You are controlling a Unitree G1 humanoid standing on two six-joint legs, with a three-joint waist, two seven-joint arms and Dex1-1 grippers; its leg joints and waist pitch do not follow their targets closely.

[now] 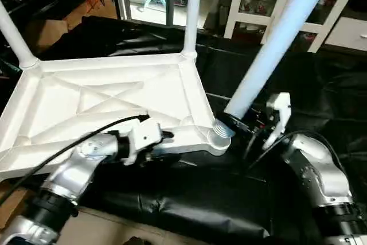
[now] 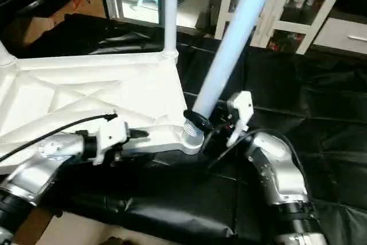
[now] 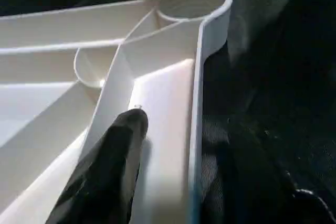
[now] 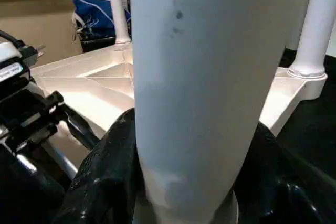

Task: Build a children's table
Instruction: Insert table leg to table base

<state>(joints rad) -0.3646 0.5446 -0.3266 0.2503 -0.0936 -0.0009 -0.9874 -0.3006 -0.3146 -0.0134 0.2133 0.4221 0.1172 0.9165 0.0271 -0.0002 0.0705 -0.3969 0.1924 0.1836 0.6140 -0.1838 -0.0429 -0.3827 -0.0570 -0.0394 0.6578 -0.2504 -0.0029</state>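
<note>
**Supervisor:** Where was the table?

**Operator:** I had the tabletop (image 1: pixel 109 101) lying ribbed side up on the black cover (image 1: pixel 189 199), filling the left half of the frame. Two legs (image 1: pixel 192 12) stood in its far sockets.

**Supervisor:** And the pincers?

**Operator:** My right gripper (image 1: pixel 243 120) was clamped around the third leg (image 1: pixel 275 44), low center-right, its threaded end at the near corner socket (image 1: pixel 219 136). My left gripper (image 1: pixel 166 136) straddled the tabletop's near rim, fingers (image 3: pixel 113 150) apart, not squeezing.
</note>
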